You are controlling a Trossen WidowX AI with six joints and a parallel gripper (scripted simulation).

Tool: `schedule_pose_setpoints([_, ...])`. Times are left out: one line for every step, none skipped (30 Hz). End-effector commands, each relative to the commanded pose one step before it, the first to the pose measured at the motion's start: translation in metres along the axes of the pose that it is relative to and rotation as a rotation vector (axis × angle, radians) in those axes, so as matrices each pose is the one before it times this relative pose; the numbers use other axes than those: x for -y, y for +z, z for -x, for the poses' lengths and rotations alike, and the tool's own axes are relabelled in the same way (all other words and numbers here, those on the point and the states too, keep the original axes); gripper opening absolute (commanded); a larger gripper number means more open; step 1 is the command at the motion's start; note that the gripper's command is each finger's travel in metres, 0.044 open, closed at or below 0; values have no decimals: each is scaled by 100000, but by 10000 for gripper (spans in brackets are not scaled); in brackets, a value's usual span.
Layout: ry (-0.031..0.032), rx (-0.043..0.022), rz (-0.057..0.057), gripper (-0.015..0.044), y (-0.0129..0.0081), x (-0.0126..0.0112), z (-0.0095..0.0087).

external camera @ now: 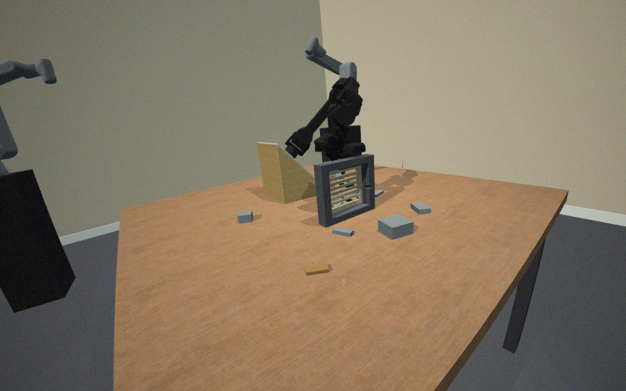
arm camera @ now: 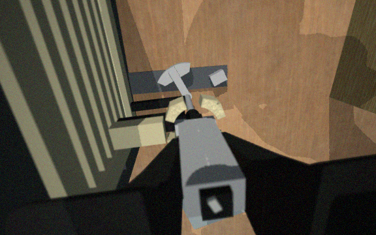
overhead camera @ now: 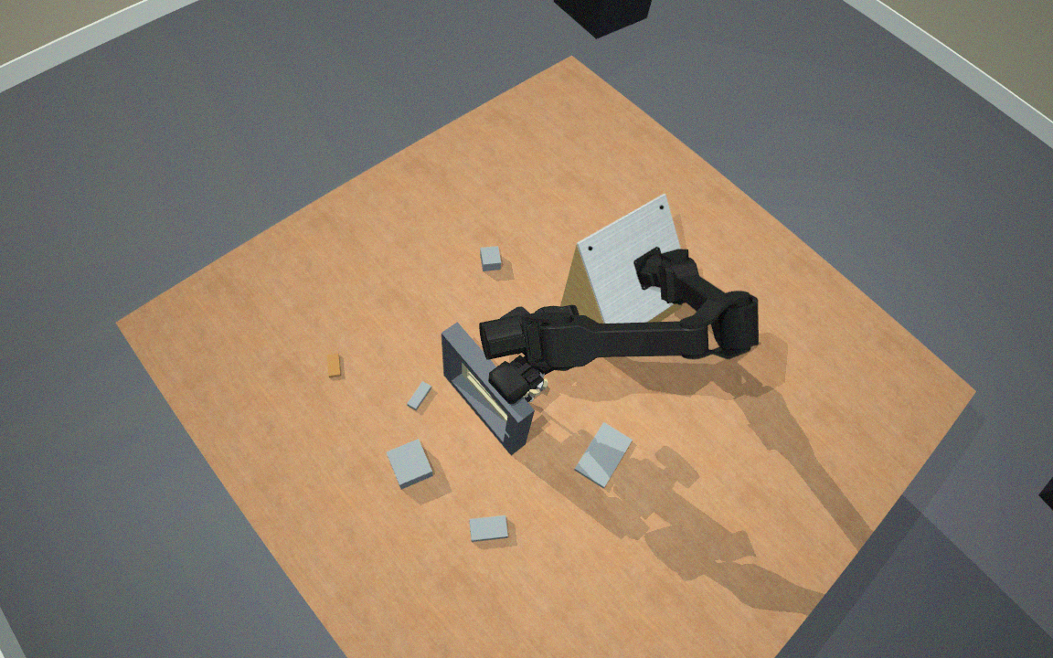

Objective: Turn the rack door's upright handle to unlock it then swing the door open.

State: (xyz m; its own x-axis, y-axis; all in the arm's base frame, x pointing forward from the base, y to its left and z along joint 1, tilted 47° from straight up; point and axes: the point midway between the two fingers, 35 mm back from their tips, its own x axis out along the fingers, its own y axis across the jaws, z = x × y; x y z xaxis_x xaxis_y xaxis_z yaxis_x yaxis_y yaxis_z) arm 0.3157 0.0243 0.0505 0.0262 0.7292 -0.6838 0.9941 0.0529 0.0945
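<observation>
The rack door (overhead camera: 484,391) (external camera: 359,182) (arm camera: 44,166), a cream slatted panel, stands in its dark upright frame (overhead camera: 464,344) (external camera: 323,194) and looks closed. The grey handle (arm camera: 204,143) stands out from the door, its halves pressed together. My gripper (arm camera: 199,141) (overhead camera: 532,387) is shut on the handle, one black finger on each side; the exterior view hides the fingertips behind the frame. Beyond the handle in the wrist view are two cream arc pieces (arm camera: 213,106) and a pale fan-shaped piece (arm camera: 175,73) over a dark bar (arm camera: 142,83).
A wooden wedge (overhead camera: 583,302) (external camera: 274,175) with a metal face carries the arm behind the frame. A grey plate (overhead camera: 604,454) lies near the gripper. Grey blocks (overhead camera: 409,462) (overhead camera: 488,527) (overhead camera: 490,258), a thin grey piece (overhead camera: 419,395) and an orange piece (overhead camera: 334,365) lie around the frame.
</observation>
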Motion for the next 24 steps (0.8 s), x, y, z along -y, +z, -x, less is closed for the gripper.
schedule_pose_setpoints([-430,293,7175,16,312,522,-43])
schedule_pose_setpoints([-3,2,1835,16,38,85,0])
schedule_pose_setpoints([-3,2,1835,16,37,86,0])
schedule_pose_setpoints([-4,4,1829,16,48,105,0])
schedule_pose_setpoints([-4,3,1841,16,46,106,0])
schedule_pose_setpoints([-4,3,1841,16,43,107,0])
schedule_pose_setpoints([-5,5,1828,16,53,124,0])
schedule_pose_setpoints([-5,4,1831,16,50,125,0])
schedule_pose_setpoints([-5,3,1831,16,47,126,0])
schedule_pose_setpoints([-5,5,1692,16,51,131,0])
schedule_pose_setpoints([-5,4,1693,16,48,132,0])
schedule_pose_setpoints([-5,3,1693,16,45,133,0])
schedule_pose_setpoints([-6,6,1697,16,53,147,0])
schedule_pose_setpoints([-6,4,1707,16,50,149,0])
schedule_pose_setpoints([-6,3,1707,16,46,150,-1])
schedule_pose_setpoints([-6,5,1581,16,50,150,0])
schedule_pose_setpoints([-6,4,1583,16,46,151,0])
schedule_pose_setpoints([-6,3,1584,16,43,152,-1])
schedule_pose_setpoints([-7,6,1596,16,50,163,0])
schedule_pose_setpoints([-7,4,1612,16,47,166,0])
schedule_pose_setpoints([-6,3,1612,16,43,166,-1])
schedule_pose_setpoints([-7,6,1510,16,48,164,0])
schedule_pose_setpoints([-7,4,1514,16,44,165,0])
schedule_pose_setpoints([-6,2,1515,16,40,166,-1])
